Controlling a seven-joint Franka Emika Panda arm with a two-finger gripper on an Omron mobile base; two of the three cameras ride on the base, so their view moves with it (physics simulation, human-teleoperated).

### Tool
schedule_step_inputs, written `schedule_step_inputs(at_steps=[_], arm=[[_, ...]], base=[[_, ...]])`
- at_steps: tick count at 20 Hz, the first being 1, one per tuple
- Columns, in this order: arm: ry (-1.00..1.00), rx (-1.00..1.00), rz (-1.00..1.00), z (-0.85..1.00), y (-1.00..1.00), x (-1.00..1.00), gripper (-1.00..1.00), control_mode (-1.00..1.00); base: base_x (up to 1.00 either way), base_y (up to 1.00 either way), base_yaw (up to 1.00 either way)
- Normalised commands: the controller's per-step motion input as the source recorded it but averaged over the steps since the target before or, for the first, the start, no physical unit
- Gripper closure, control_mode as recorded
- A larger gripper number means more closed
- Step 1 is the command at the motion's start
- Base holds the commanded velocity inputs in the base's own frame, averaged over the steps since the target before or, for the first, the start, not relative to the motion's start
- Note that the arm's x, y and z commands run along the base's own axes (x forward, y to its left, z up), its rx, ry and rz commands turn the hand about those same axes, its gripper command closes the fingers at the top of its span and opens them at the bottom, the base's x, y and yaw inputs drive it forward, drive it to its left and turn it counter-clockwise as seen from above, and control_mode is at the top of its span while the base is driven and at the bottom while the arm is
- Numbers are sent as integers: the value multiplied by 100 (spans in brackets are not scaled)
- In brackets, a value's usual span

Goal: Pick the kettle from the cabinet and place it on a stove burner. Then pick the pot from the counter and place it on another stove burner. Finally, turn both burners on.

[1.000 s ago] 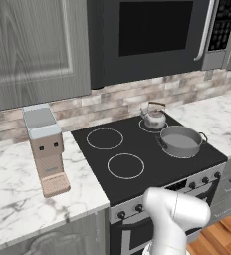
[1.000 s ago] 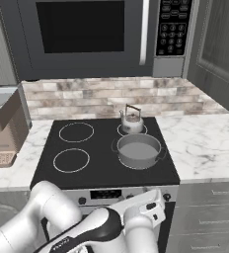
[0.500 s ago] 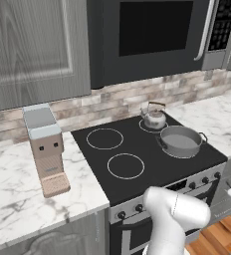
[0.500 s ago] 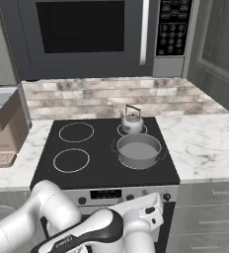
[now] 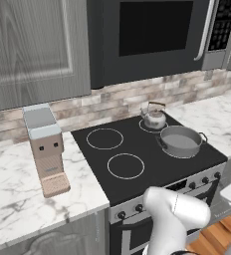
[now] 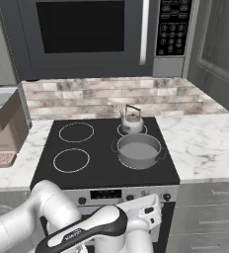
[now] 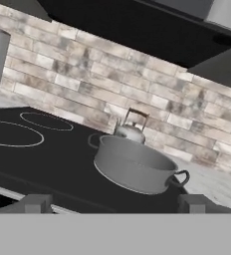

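Hand view has me looking low across the black glass cooktop (image 7: 48, 164), with the wide shallow grey metal pot (image 7: 135, 169) sitting on a front burner and the small rounded silver-grey kettle with its arched brown handle (image 7: 130, 130) just behind it, against the brick backsplash (image 7: 137, 94). From the right base view I can confirm it: the kettle (image 6: 132, 121) rests on the small rear-right ring and the pot (image 6: 138, 149) on the larger ring in front of it, the two close together but not clearly touching. So both placements look done, and I judge the step in hand to be turning the burners on.

My two-finger gripper (image 7: 115, 204) is down in front of the stove, fingertips set wide apart with nothing between them. The row of dark knobs (image 5: 137, 207) runs along the stove's front panel (I can pick out several in the left base view, to either side of my arm).

Next move, as I read it: bring the open fingers level with the knob that serves the pot's or the kettle's burner, close on it and twist. Which knob maps to which ring I cannot tell from here, so I would go by position along the row.
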Motion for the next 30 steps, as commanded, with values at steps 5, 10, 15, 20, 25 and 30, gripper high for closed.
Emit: schedule_step_inputs(at_steps=[5, 10, 15, 20, 25, 30], arm=[[4, 1, 0, -30, -3, 10, -100, -100], [0, 5, 0, -37, -11, 24, -100, -100], [2, 9, 0, -45, -16, 27, -100, -100], [0, 14, 0, -38, -29, 16, -100, -100], [-1, 12, 0, -33, -32, 17, -100, -100], [-1, 1, 0, -7, -5, 6, -100, -100]], base=[[0, 0, 0], [0, 0, 0], [0, 0, 0], [0, 0, 0], [0, 0, 0], [0, 0, 0]])
